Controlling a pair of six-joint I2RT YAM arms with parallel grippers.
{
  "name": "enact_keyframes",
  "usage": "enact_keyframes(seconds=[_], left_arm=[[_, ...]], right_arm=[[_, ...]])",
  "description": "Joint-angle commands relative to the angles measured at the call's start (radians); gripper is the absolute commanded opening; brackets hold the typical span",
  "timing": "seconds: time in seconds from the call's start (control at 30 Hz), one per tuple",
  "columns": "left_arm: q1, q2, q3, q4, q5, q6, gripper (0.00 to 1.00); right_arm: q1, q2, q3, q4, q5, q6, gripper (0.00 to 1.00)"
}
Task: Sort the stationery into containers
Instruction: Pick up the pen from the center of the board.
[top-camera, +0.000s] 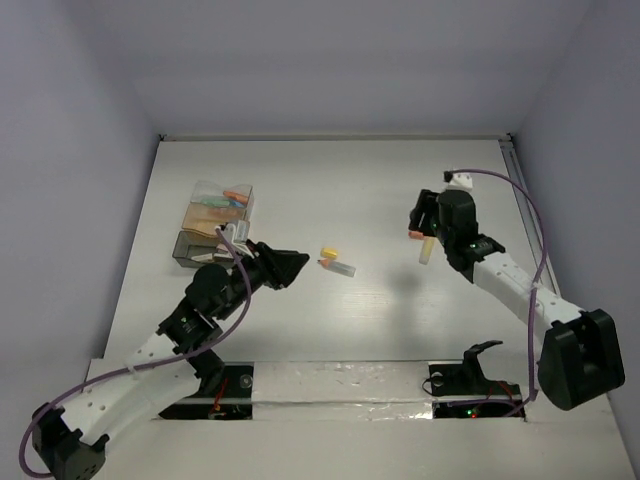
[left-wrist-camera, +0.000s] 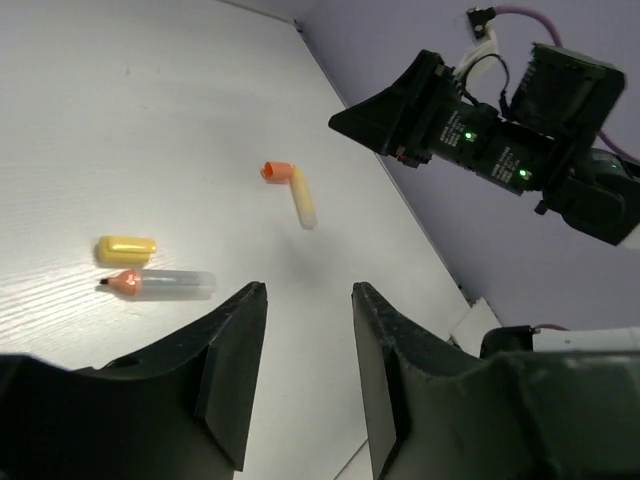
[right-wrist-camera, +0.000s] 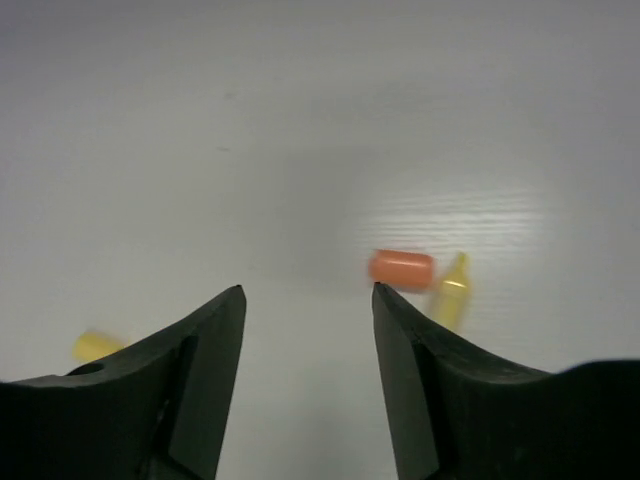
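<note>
several pieces sit in our box (top-camera: 200, 225); yellow cap (top-camera: 328, 253), clear pen (top-camera: 340, 267), orange cap (top-camera: 411, 233), yellow pen (top-camera: 426, 250) remain. left gripper (left-wrist-camera: 305, 330) and right gripper (right-wrist-camera: 305, 340): parted, empty.

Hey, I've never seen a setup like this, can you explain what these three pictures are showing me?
These are two robot arms bolted to a white table, each ending in a two-finger gripper. One picture looks down from above; the other two come from small cameras on each wrist, so you see that arm's own black fingers at the bottom.

The left gripper and right gripper both have their fingers apart with nothing between them.

On the table lie a short yellow cap beside a clear pen piece with an orange tip, and farther off an orange cap next to a pale yellow pen piece. At the far left stands a clear plastic box that already contains colourful pieces.
</note>
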Motion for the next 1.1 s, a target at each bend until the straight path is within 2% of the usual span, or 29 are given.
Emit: enact_keyframes(seconds=[0.0, 0.03, 0.13, 0.3, 0.57, 0.67, 0.77, 0.97, 1.07], left_arm=[[-0.016, 0.031, -0.019, 0.197, 0.079, -0.033, 0.36], [-0.026, 0.05, -0.024, 0.217, 0.078, -0.033, 0.32], [-0.039, 0.082, -0.044, 0.26, 0.072, -0.026, 0.3], [-0.039, 0.134, -0.059, 0.31, 0.078, 0.0, 0.29], [-0.048, 0.194, -0.107, 0.396, 0.105, 0.014, 0.31], [-0.048, 0.203, -0.114, 0.398, 0.115, 0.026, 0.32], [-0.048, 0.2, -0.118, 0.4, 0.115, 0.042, 0.32], [-0.048, 0.2, -0.108, 0.393, 0.121, 0.068, 0.35], [-0.048, 0.203, -0.107, 0.393, 0.124, 0.077, 0.36]], right_arm=[[-0.103, -0.002, -0.057, -0.073, 0.021, 0.075, 0.64], [-0.147, 0.008, -0.061, -0.079, 0.02, 0.082, 0.65], [-0.178, 0.07, -0.057, -0.088, 0.056, 0.089, 0.65], [-0.178, 0.162, 0.006, -0.128, 0.004, 0.057, 0.64], [-0.187, 0.289, 0.072, -0.195, 0.053, 0.057, 0.66], [-0.197, 0.323, 0.104, -0.209, 0.063, 0.066, 0.62], [-0.206, 0.382, 0.152, -0.26, 0.047, 0.071, 0.53], [-0.206, 0.444, 0.186, -0.3, 0.057, 0.08, 0.48], [-0.215, 0.463, 0.196, -0.326, 0.061, 0.091, 0.42]])
